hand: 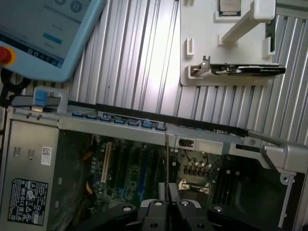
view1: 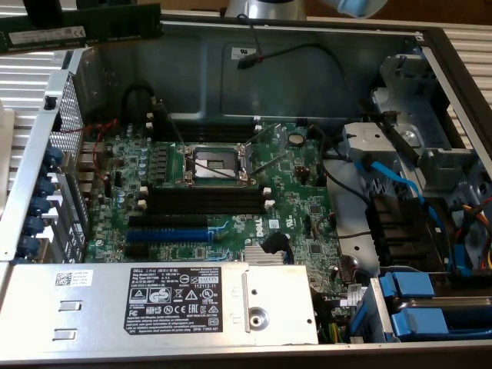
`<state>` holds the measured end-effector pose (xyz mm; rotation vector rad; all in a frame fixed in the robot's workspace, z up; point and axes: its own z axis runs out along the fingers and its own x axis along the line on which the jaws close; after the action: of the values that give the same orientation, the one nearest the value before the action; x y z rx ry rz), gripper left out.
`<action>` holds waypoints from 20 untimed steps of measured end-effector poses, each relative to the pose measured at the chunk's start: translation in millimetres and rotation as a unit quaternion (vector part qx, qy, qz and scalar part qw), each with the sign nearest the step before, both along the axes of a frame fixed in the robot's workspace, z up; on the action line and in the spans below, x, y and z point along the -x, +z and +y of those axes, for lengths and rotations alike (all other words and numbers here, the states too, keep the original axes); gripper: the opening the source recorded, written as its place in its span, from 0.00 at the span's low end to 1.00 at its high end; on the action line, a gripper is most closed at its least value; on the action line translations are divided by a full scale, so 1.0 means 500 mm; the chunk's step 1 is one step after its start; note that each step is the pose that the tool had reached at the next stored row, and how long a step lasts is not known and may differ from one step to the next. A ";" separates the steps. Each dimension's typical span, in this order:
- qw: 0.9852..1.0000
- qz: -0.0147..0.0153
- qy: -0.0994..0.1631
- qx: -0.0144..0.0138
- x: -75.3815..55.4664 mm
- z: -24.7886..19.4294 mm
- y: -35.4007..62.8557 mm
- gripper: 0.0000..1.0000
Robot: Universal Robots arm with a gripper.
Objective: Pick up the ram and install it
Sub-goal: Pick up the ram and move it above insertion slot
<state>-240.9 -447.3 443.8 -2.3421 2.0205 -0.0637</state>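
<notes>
The ram [view1: 84, 31] is a long green stick with a white label, hanging level above the far left corner of the open computer case [view1: 46, 154]. My gripper [view1: 48, 11] is shut on it from above. In the wrist view the ram [hand: 166, 163] shows edge-on as a thin line running out from between my gripper [hand: 166, 209] fingers, over the case's rear wall and the motherboard. Black memory slots [view1: 204, 201] with white end clips lie below the CPU socket [view1: 215, 161], well away from the stick.
A blue slot [view1: 173, 228] lies beside the black ones. The grey power supply [view1: 154, 304] fills the near side, blue drive brackets [view1: 430, 307] the near right. Outside the case are a white tray [hand: 192, 29] holding a card [hand: 250, 70] and a teach pendant [hand: 43, 33].
</notes>
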 end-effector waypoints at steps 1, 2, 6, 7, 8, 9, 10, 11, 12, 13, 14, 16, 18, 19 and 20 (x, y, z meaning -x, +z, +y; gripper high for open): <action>1.000 0.000 0.000 -0.002 -0.006 0.0000 0.000 0.13; 1.000 0.000 0.000 -0.005 -0.013 0.0000 0.001 0.13; 1.000 0.003 0.000 -0.017 -0.038 0.0000 0.002 0.13; 1.000 0.004 0.000 -0.022 -0.051 0.0000 0.002 0.13; 1.000 0.005 0.000 -0.024 -0.058 0.0000 0.002 0.13; 1.000 0.005 0.000 -0.025 -0.065 0.0000 0.002 0.13; 1.000 0.006 0.000 -0.027 -0.072 0.0000 0.002 0.13; 1.000 0.007 0.000 -0.029 -0.079 0.0000 0.002 0.13; 1.000 0.007 0.000 -0.030 -0.086 0.0001 0.002 0.13; 0.999 0.007 0.000 -0.031 -0.092 0.0003 0.002 0.13; 0.999 0.007 0.000 -0.032 -0.097 0.0011 0.002 0.13; 0.999 0.007 0.000 -0.032 -0.103 0.0038 0.002 0.13; 0.999 0.007 0.000 -0.032 -0.108 0.0076 0.002 0.13; 0.999 0.008 0.000 -0.032 -0.110 0.0095 0.002 0.13; 0.999 0.008 0.000 -0.032 -0.111 0.0116 0.002 0.13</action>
<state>-185.2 -441.5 444.9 -2.3112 1.9992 0.0190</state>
